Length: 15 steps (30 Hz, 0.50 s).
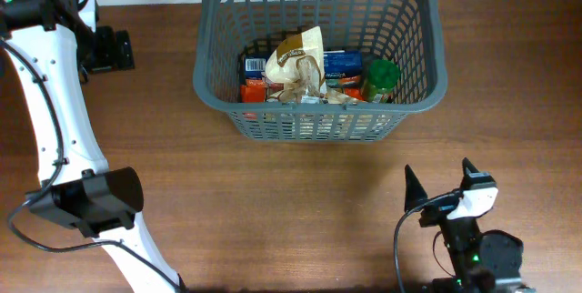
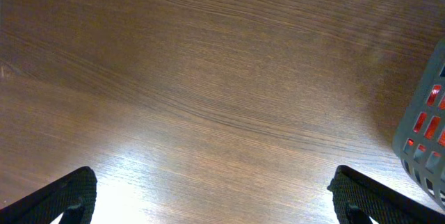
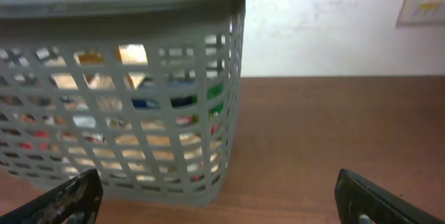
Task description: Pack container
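Container: large dark grey lattice basket (image 1: 309, 127), upright on the far middle of the wooden table (image 1: 273, 211), rim upward.
Contents: crumpled tan bag (image 1: 296, 65) in the middle, blue packet (image 1: 344, 61) just right of it, green item (image 1: 382, 75) at the right end, orange box (image 1: 253, 88) at the left end.
Right gripper (image 1: 439, 184): fingers spread wide, nothing between them; near the table's front edge, in front of the container's right end and well apart from it.
Right wrist view: lattice wall (image 3: 139, 175) filling the left half, facing the spread gripper (image 3: 222, 203), not touching.
Left gripper (image 1: 109, 49): at the far left of the table, level with the container's left side, apart from it.
Left wrist view: gripper (image 2: 212, 200) spread wide and empty over bare wood; a corner of the container (image 2: 427, 140) at the right edge.
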{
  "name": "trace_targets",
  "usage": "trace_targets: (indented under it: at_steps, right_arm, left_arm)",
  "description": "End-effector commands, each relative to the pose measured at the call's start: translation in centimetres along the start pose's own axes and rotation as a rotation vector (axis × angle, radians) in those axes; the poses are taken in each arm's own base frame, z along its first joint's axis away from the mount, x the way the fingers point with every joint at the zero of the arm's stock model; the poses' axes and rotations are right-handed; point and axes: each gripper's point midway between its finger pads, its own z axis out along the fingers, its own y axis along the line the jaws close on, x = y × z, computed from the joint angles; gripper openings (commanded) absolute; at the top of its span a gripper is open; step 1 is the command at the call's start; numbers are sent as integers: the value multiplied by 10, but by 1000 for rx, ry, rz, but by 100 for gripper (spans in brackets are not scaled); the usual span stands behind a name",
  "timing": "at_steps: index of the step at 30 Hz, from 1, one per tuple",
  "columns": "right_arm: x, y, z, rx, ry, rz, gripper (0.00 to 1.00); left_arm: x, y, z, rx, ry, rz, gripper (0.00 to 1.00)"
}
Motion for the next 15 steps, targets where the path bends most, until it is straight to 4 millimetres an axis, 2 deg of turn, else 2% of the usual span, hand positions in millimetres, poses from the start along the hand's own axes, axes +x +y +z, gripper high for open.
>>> trace_targets:
  at_steps: [1, 7, 15]
  right_arm:
    - [22, -1, 5, -3, 39, 0, 99]
    - [46, -3, 10, 0, 90, 5, 99]
    - [45, -3, 11, -3, 88, 5, 99]
  left_arm:
    - [1, 1, 1, 3, 4, -13, 99]
    - [1, 1, 1, 3, 4, -13, 99]
    - [1, 1, 1, 3, 4, -13, 99]
